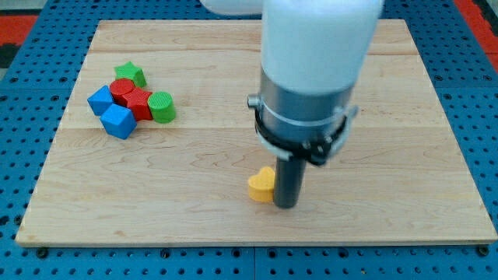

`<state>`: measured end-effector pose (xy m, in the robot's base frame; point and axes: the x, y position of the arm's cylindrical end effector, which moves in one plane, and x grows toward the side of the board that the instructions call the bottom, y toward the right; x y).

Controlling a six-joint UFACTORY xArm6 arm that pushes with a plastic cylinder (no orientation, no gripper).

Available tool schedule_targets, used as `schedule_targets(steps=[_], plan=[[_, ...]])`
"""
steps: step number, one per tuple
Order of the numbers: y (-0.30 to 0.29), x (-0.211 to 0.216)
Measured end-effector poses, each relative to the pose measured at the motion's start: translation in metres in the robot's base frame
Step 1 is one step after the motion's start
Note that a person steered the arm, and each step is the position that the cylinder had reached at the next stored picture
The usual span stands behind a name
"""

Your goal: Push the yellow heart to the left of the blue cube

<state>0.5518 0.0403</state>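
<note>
You can't see the yellow heart's (261, 185) right side; the rod hides it. The arm (319, 47) above the heart runs off the view's top. Red blocks (131, 96) overlap, shapes unclear.

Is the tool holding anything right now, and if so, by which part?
Nothing is held: there is only a rod. My tip stands on the board right beside the yellow heart, on its right side in the view, seemingly touching it, as if to push.
</note>
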Motion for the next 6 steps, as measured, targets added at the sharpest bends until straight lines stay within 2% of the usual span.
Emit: schedule_targets(steps=[1, 3, 5, 6], plan=[[-0.088, -0.038], [-0.209, -0.040], [-0.254, -0.042], [-0.254, -0.061]])
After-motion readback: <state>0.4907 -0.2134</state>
